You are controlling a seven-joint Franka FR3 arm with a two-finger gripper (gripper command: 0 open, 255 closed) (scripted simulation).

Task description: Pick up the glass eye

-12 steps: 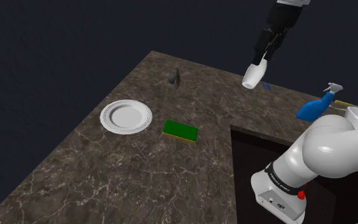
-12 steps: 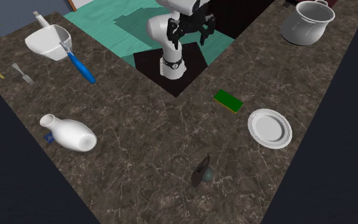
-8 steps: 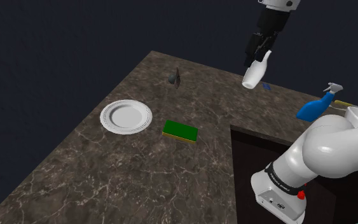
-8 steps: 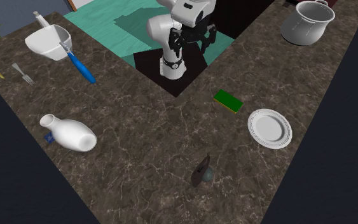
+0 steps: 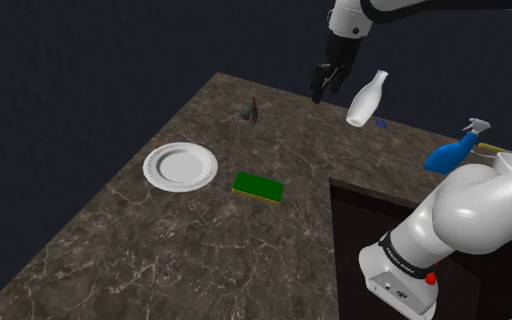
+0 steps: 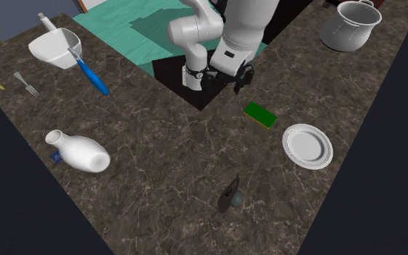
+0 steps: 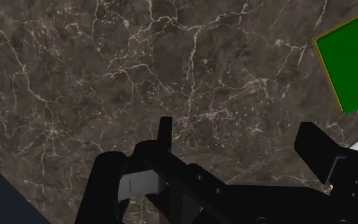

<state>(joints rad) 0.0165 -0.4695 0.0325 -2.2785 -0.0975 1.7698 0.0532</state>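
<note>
The glass eye (image 5: 249, 111) is a small dark grey-green lump near the far edge of the dark marble counter (image 5: 154, 245); in the second exterior view the glass eye (image 6: 230, 197) lies near the front edge. My gripper (image 5: 322, 83) hangs open in the air, well off to the shoulder view's right of the eye, between it and a white vase. From the second exterior view the gripper (image 6: 225, 78) is high over the counter's inner corner with its fingers apart. Nothing sits between the fingers of the gripper (image 7: 241, 149), which looks down on bare marble.
A white vase (image 5: 365, 100) lies on its side near the gripper. A green sponge (image 5: 258, 186) and a white plate (image 5: 180, 167) rest mid-counter. A blue spray bottle (image 5: 451, 153), a white bowl (image 6: 53, 47), a fork (image 6: 27, 85) and a pot (image 6: 348, 25) stand farther off.
The arm has swung toward the shoulder view's left, carrying the gripper from above the white vase to a spot between the vase and the glass eye. Nothing on the counter moved.
</note>
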